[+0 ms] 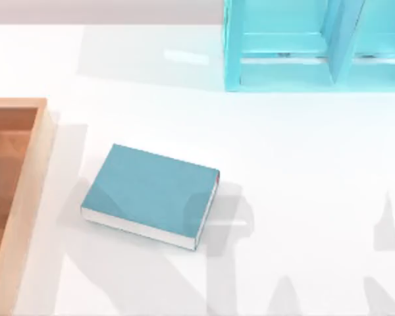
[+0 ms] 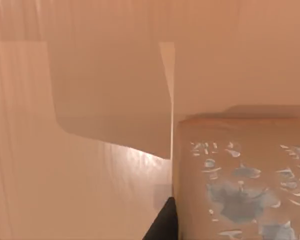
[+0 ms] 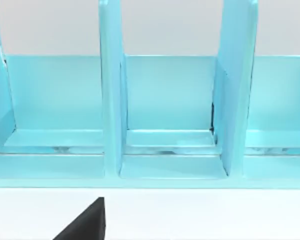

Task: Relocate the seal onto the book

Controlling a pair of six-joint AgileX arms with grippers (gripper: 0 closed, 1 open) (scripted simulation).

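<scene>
On our white table [image 1: 283, 164] the book [image 1: 151, 191] lies flat, tray [image 1: 26, 191] at its left, rack [image 1: 303, 46] beyond. We cannot tell either claw's state.

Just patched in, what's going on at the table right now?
The left wrist camera sits close over the seal inside the wooden tray at the table's left, with a dark fingertip beside the block. The book lies flat mid-table with nothing on it. The right wrist camera faces the blue shelf rack.

Bright, even light; soft grey shadows fall across the white table [image 1: 283, 171]
</scene>
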